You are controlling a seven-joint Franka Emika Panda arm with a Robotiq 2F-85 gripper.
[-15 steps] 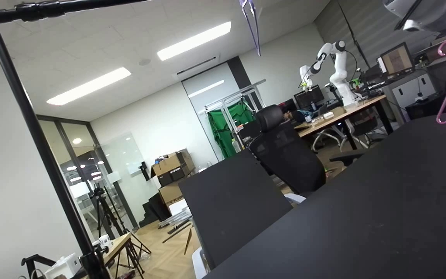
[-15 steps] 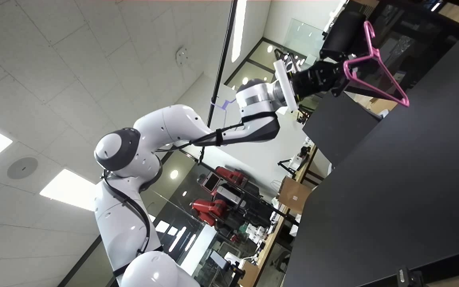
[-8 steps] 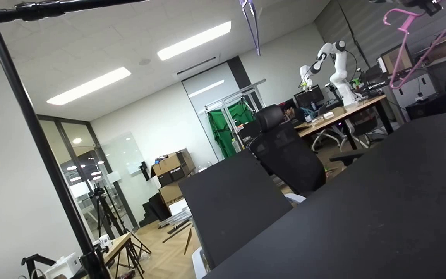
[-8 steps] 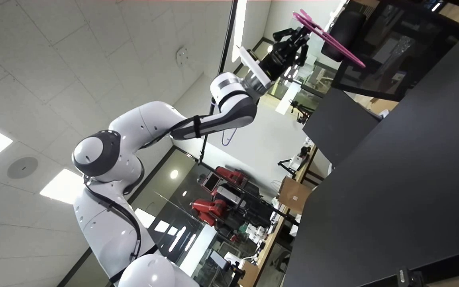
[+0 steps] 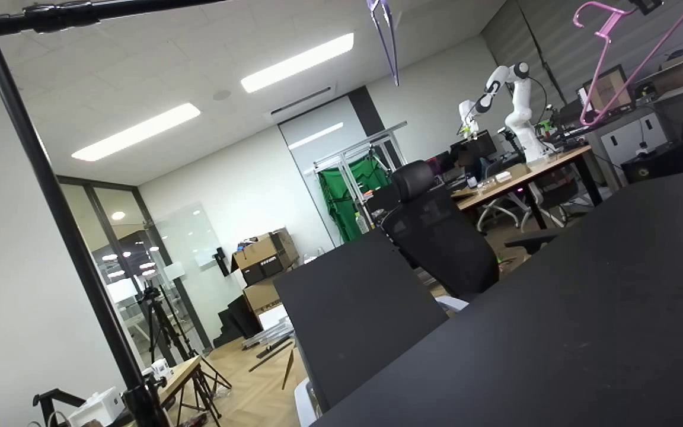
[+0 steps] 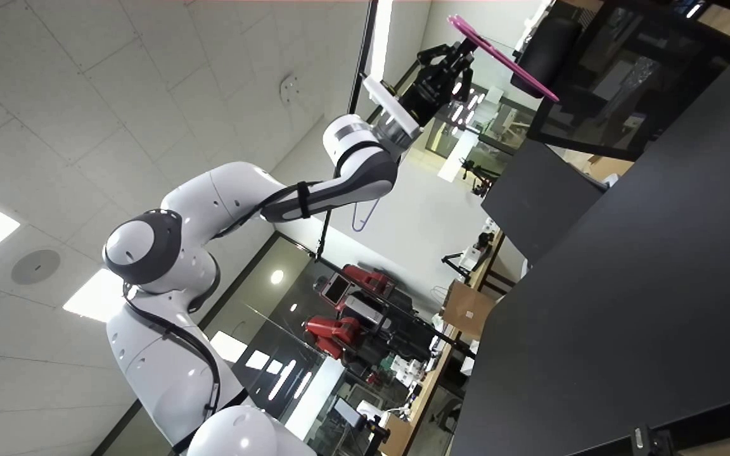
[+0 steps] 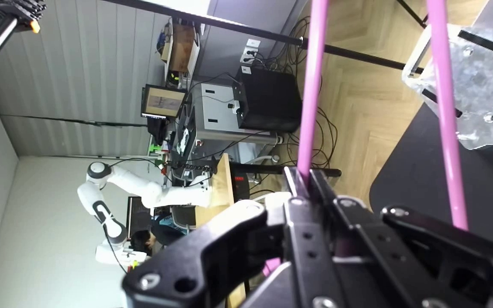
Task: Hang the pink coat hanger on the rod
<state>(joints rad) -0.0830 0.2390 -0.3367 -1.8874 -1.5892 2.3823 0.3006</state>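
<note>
The pink coat hanger (image 5: 596, 71) is up in the air at the upper right in an exterior view, its hook pointing left. In an exterior view the hanger (image 6: 507, 60) is seen nearly edge-on. My gripper (image 6: 467, 45) is shut on one sloping arm of it. In the wrist view the gripper (image 7: 304, 174) pinches the pink bar (image 7: 313, 85) between its fingertips; the hook is mostly hidden behind the fingers. The rod (image 5: 98, 10) is the black bar at the top left; it also shows in an exterior view (image 6: 360, 63), apart from the hanger.
A purple hanger (image 5: 388, 41) hangs from the rod, partly hidden by my arm in an exterior view (image 6: 365, 215). The rack's black upright pole (image 5: 51, 190) stands at the left. A black table (image 5: 555, 332) lies below. A black bar (image 7: 229, 26) crosses the wrist view.
My gripper has lifted the pink hanger from low over the table and carried it toward the rod's side. The hanger has turned nearly edge-on in an exterior view; movement is smaller in the last half second.
</note>
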